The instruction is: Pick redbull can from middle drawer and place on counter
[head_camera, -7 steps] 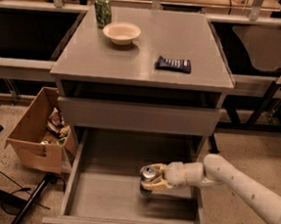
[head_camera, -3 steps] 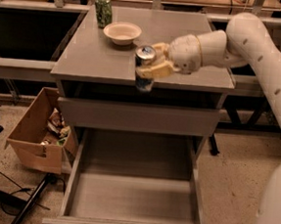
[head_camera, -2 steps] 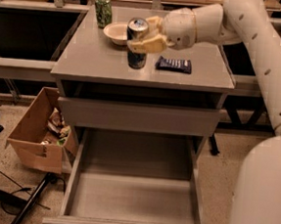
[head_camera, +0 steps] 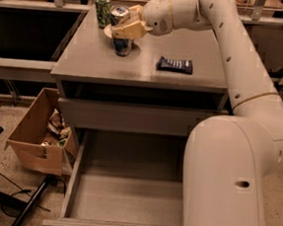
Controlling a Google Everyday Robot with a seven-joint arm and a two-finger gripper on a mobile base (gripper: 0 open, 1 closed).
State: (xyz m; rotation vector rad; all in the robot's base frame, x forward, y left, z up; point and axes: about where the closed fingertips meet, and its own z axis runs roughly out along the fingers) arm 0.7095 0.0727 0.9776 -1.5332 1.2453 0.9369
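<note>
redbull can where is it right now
Camera view: the redbull can is held in the gripper at the far left of the counter, just right of the green can.

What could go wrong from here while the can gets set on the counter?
1. The gripper, shut on the redbull can, is right beside the bowl and the green can; lowering or opening could knock either.
2. The arm reaches across near the dark snack packet on the counter; pulling back low might sweep it off.
</note>
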